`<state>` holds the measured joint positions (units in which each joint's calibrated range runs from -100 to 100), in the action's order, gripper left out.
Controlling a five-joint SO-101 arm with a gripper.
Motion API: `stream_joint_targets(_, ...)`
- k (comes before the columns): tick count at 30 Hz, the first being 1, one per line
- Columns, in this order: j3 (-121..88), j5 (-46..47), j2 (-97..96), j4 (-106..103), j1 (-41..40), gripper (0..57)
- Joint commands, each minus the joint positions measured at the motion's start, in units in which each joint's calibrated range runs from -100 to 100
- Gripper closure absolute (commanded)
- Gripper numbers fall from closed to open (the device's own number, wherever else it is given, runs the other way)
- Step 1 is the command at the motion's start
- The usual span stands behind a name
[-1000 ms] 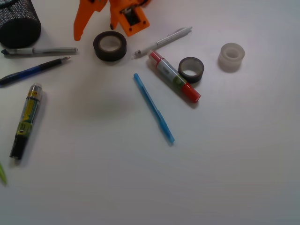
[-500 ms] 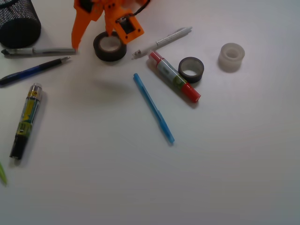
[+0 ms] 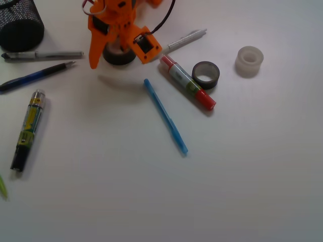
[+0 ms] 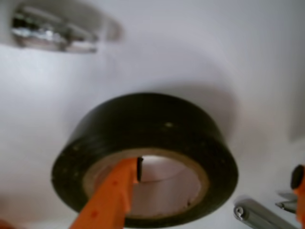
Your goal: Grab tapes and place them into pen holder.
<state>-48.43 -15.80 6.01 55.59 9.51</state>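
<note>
First grab in hand, by the look of it: none of the three tapes yet in the pen holder (image 3: 19,26), which sits at the 10 o'clock corner of the tabletop (image 3: 242,176). Tool (image 3: 112,49) lowered over the large black tape (image 4: 147,157), which lies flat near 11 o'clock of the front view, mostly hidden there under the orange body. Spread wide: one long finger (image 3: 94,50) planted outside the roll at its 9 o'clock side, the other finger (image 4: 112,195) dipped inside the core, tip against the inner cardboard wall in the wrist view. Nothing pinched so far; roll flat on the tabletop, not lifted.

Two more tapes waiting: a smaller black tape (image 3: 206,74) touching the red-capped marker (image 3: 187,83) near 1 o'clock, and a translucent white tape (image 3: 249,61) well apart at 2 o'clock. Silver pen (image 3: 184,40) lying just beside the tool at its 3 o'clock; blue pen (image 3: 165,115) near centre, clear of the work.

Next move, as a judgement: close across the roll's wall, inner finger and outer finger squeezing the band between them, then lift straight up before swinging toward 10 o'clock. Calls for enough height to clear the holder's rim, and care not to drag the silver pen along. Risk of the roll tilting or slipping if caught only by the wall's top edge.
</note>
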Motion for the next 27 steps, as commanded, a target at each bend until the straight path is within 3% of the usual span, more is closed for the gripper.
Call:
stream_joint_targets(1, 3.50, -0.10, -2.82, 0.92, 0.55, 28.7)
stream_joint_targets(2, 3.59, -0.10, -3.08, 0.92, 0.47, 31.4)
stream_joint_targets(5, 3.59, 0.24, -3.33, 0.92, 0.25, 53.5)
stream_joint_targets(6, 3.59, 0.29, -3.33, 0.92, 0.25, 57.5)
stream_joint_targets(13, 5.67, 2.30, -2.31, 2.50, 0.77, 57.2)
stream_joint_targets(20, 23.07, 3.22, 10.69, 21.13, 3.69, 57.2)
stream_joint_targets(27, 42.27, 9.23, 19.62, 27.35, 12.88, 57.2)
